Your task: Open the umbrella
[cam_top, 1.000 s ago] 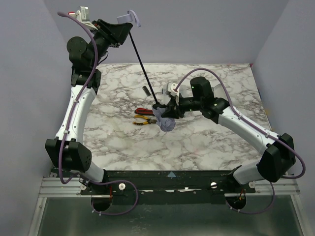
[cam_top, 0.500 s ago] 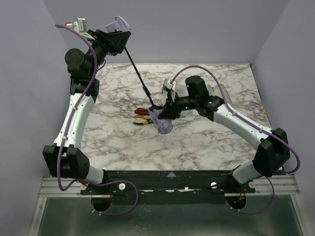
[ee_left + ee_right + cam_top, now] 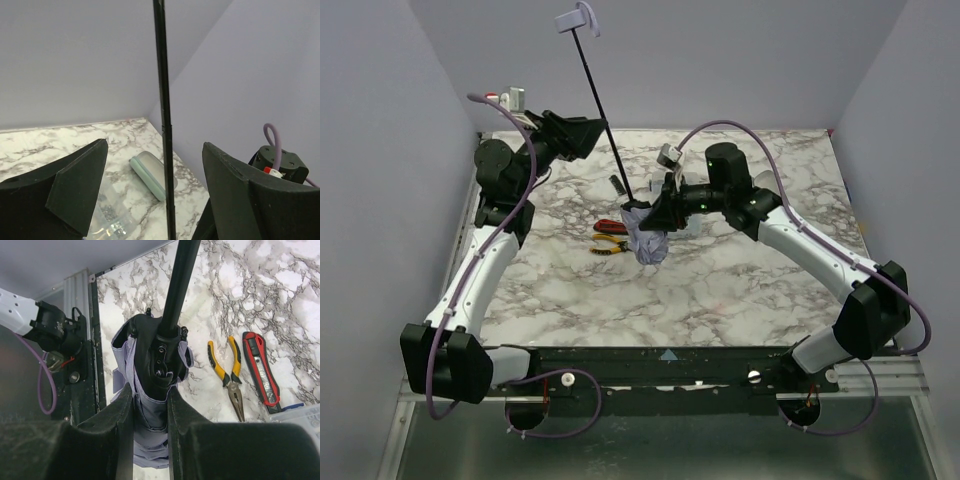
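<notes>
The umbrella's folded lavender canopy (image 3: pixel 648 246) hangs just above the marble table (image 3: pixel 740 290). Its thin black shaft (image 3: pixel 605 115) rises steeply up and left to the small lavender handle (image 3: pixel 578 18), which nothing holds. My right gripper (image 3: pixel 655 215) is shut on the bunched canopy (image 3: pixel 150 442), right gripper (image 3: pixel 150 395) just below the black runner. My left gripper (image 3: pixel 588 137) is open around the shaft partway up. In the left wrist view the shaft (image 3: pixel 162 75) passes between the spread fingers of the left gripper (image 3: pixel 156 145) without touching. The mint-green case (image 3: pixel 147 175) lies on the table.
Yellow-handled pliers (image 3: pixel 610 246) and a red cutter (image 3: pixel 610 226) lie left of the canopy; both also show in the right wrist view, pliers (image 3: pixel 227 377) and cutter (image 3: pixel 260 367). A clear plastic parts box (image 3: pixel 107 220) sits beside the case. A small dark object (image 3: pixel 617 185) lies farther back.
My left gripper let go of the handle and dropped down along the shaft, now open around it. The shaft swung more upright. My right gripper kept its hold on the canopy.
</notes>
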Controlling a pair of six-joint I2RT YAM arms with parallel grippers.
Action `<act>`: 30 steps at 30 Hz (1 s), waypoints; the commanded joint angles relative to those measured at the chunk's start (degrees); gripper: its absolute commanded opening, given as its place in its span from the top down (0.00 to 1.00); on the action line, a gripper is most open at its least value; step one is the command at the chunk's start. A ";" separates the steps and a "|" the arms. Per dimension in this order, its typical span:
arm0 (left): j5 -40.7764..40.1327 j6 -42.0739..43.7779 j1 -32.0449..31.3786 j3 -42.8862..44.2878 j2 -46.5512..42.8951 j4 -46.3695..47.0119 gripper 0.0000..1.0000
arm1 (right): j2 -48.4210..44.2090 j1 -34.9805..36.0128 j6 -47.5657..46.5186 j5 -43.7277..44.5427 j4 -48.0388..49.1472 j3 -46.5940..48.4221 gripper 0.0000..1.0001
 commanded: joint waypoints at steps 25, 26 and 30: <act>-15.04 -1.70 4.98 38.95 18.63 -0.61 0.60 | -7.93 3.52 -13.98 -0.73 -7.25 -8.54 1.00; -13.25 -2.12 4.92 38.45 18.75 -0.37 0.55 | -7.60 3.59 -12.81 -0.07 -6.42 -8.24 1.00; -5.75 -2.75 3.26 31.21 16.50 0.96 0.34 | -5.34 2.44 -3.55 1.30 0.72 -5.57 1.00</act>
